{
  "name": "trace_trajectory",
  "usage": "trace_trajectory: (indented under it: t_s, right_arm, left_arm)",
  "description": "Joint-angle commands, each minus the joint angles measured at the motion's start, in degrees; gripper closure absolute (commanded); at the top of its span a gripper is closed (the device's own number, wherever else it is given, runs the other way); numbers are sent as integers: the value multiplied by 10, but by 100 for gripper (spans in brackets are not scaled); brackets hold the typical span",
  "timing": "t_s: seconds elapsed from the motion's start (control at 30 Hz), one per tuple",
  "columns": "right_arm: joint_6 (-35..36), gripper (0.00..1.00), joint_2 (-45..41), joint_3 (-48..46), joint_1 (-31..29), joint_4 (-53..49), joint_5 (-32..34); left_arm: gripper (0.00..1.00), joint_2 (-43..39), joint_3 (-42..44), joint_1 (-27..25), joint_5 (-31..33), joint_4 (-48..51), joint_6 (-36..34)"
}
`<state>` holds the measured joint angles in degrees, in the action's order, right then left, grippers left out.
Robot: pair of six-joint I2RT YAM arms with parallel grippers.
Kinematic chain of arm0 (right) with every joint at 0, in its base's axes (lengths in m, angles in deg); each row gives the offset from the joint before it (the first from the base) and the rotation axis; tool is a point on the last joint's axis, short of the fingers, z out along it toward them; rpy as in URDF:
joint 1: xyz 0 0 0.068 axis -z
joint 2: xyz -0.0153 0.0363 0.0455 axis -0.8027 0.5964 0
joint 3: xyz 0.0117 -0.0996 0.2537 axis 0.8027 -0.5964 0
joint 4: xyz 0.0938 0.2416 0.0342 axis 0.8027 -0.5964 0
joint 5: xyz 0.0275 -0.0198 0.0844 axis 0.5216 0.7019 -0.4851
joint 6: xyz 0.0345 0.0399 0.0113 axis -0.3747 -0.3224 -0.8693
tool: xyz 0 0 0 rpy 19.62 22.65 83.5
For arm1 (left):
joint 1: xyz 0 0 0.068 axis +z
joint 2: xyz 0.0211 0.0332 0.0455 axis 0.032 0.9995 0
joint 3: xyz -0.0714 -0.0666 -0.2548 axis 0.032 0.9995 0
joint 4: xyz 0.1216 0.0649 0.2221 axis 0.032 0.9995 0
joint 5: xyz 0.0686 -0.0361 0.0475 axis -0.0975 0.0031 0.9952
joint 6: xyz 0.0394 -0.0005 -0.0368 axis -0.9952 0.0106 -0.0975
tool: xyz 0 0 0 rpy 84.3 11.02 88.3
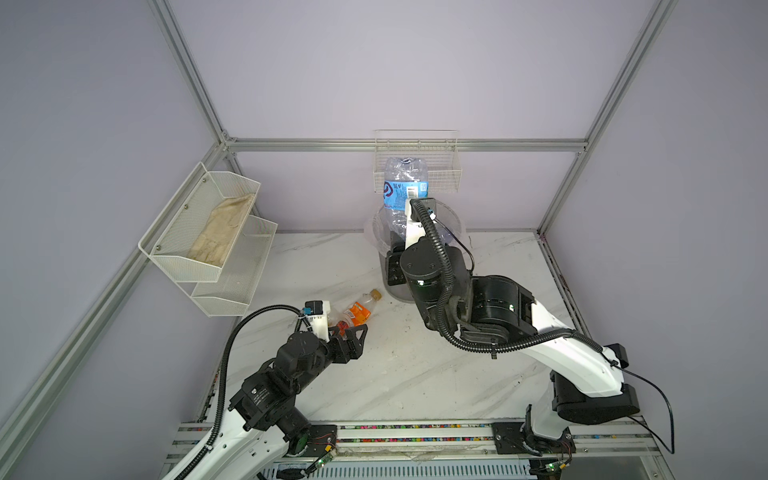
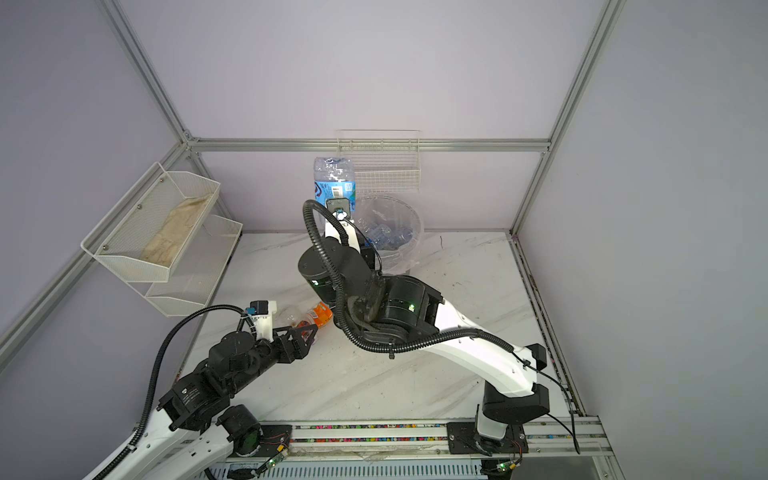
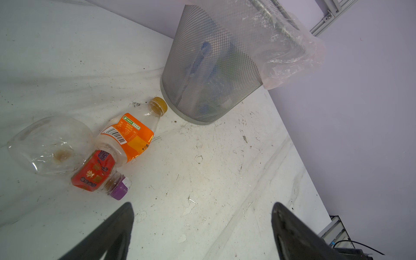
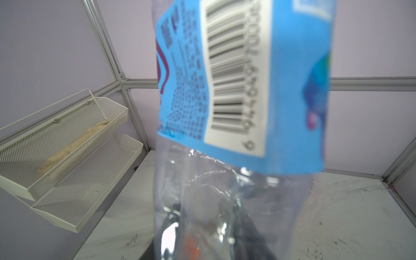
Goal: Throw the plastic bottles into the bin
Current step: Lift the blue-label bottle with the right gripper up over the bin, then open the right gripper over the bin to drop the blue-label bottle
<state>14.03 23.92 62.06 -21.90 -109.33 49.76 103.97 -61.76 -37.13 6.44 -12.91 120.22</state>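
Right arm: your right arm reaches from the desk's front right corner to the middle of the back edge, elbow bent and wrist lifted high.
Right hand: the right hand [image 1: 394, 253] is clamped on the clear lower end of the blue-label bottle [image 1: 405, 187]. Its fingers show as dark shapes through the plastic in the wrist view.
Blue-label bottle: it is upright in the air at the bin [image 3: 225, 90], label end up. The plastic is thin, clear and dented, with a glossy blue sleeve and a barcode (you can't tell whether it hangs straight over the opening).
Left arm: low over the desk's left side, forearm stretched toward the back.
Left hand: the left hand [image 3: 202, 216] has its black tapered fingers spread wide with nothing between them, just short of the purple cap.
On the desk: the orange-label bottle [image 3: 129, 135] lies with its amber cap near the bin's base, not touching it. The red-label bottle [image 3: 94, 173] touches it. Clear crumpled plastic [image 3: 47, 144] adjoins the red label (possibly the same bottle's body).
Bin: round, tapering grey metal mesh at the back edge, with a wrinkled clear liner [image 3: 290, 49] over the rim and crushed bottles inside [image 2: 388, 237].
Desk: the desk [image 1: 415, 374] is white, marble-veined and scuffed.
Walls: a white wire basket [image 1: 440, 174] hangs behind the bin, and a two-tier mesh shelf [image 4: 67, 126] on the left holds a beige cloth [image 1: 224, 226].
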Motion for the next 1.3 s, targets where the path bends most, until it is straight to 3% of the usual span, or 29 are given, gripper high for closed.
trace_trajectory:
  t_s: [0.0, 0.23, 0.3, 0.4, 0.5, 0.57, 1.03, 1.27]
  right_arm:
    - [25, 89, 11, 22, 24, 12, 11]
    - [5, 87, 51, 24, 180, 10, -140]
    - [-7, 81, 70, 18, 228, 1, -196]
    - [-33, 38, 115, 39, 290, -41, -247]
    - [-45, 13, 152, 107, 299, -99, -225]
    - [-52, 3, 147, 126, 298, -108, -228]
    - [-63, 3, -19, -75, 295, -19, -258]
    - [-68, 3, -95, -204, 295, 32, -300]
  left_arm:
    - [7, 0, -28, -11, 1, -26, -7]
    - [7, -2, -31, -27, 9, -26, -4]
    - [6, -2, -31, -30, 8, -26, -3]
    - [6, 1, -30, -36, 5, -25, -2]
    - [6, 3, -33, -41, 2, -25, -4]
    - [6, 4, -35, -43, 4, -23, -7]
    - [6, 39, -47, -44, 17, -21, -27]
    - [5, 117, -87, -43, 69, 35, -10]
